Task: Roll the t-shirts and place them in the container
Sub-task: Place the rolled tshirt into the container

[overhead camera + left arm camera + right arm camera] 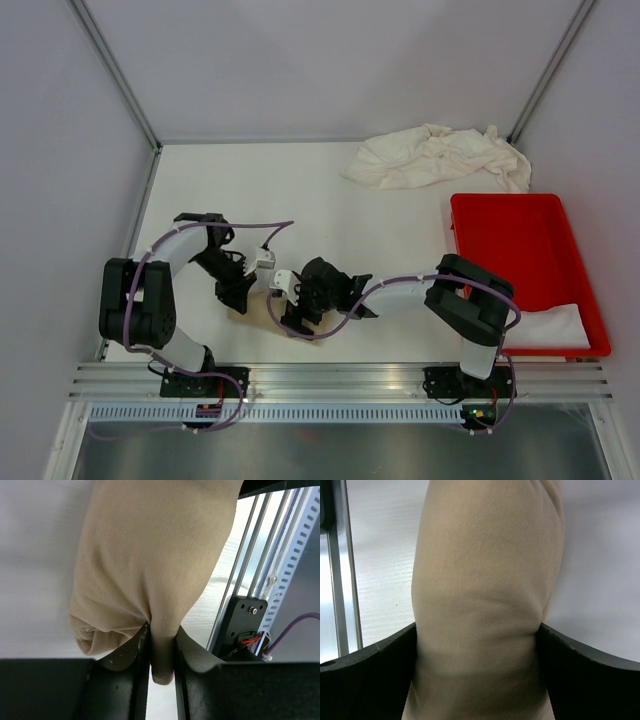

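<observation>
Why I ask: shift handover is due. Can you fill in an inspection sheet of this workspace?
Surface: white table, no damage seen.
Job's things: tan t-shirt rolled up, lying between both arms near the front edge; cream-white t-shirts heaped unrolled at the far right.
Clutter: red tray on the right, white cloth at its near end.
Grippers: left gripper fingers pinch a fold of the tan shirt; right gripper fingers are open around the roll.
Cables: purple cables along both arms, no snag seen.
Surroundings: white walls, aluminium rail in front.

left gripper (161, 647) clamped, right gripper (477, 650) open.
</observation>
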